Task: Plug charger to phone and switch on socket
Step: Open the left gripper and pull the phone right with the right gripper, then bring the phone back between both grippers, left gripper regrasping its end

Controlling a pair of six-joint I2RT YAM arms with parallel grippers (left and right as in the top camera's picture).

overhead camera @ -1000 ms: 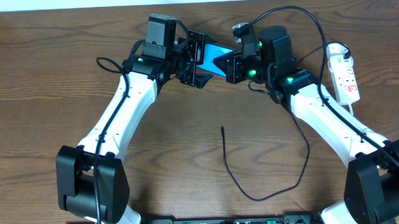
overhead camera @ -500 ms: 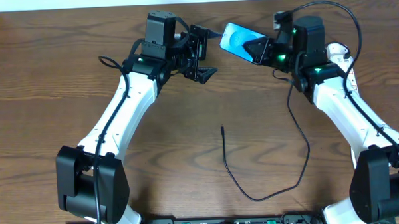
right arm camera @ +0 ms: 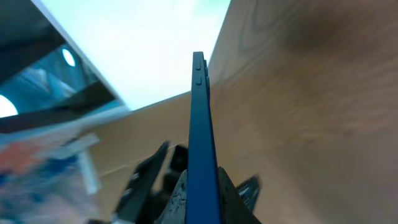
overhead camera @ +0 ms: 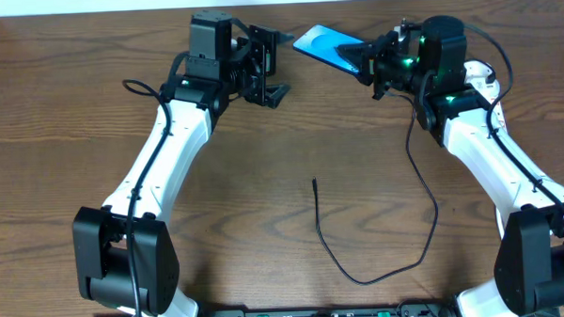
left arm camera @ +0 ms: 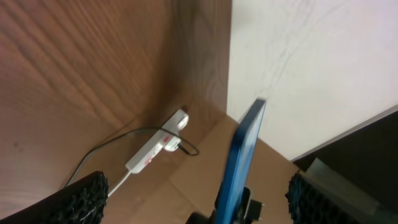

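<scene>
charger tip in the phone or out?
Out. The charger tip lies loose on the table; the phone is apart, clamped in the right gripper.

Overhead looks straight down from high up, taking in the whole desk point(overhead camera: 263, 159). Left wrist view sits low and tilted, aimed across the desk at the phone point(left arm camera: 241, 162) seen edge-on, with the socket point(left arm camera: 154, 146) beyond. Right wrist view is pressed right up against that phone's edge. All three share the phone.
</scene>
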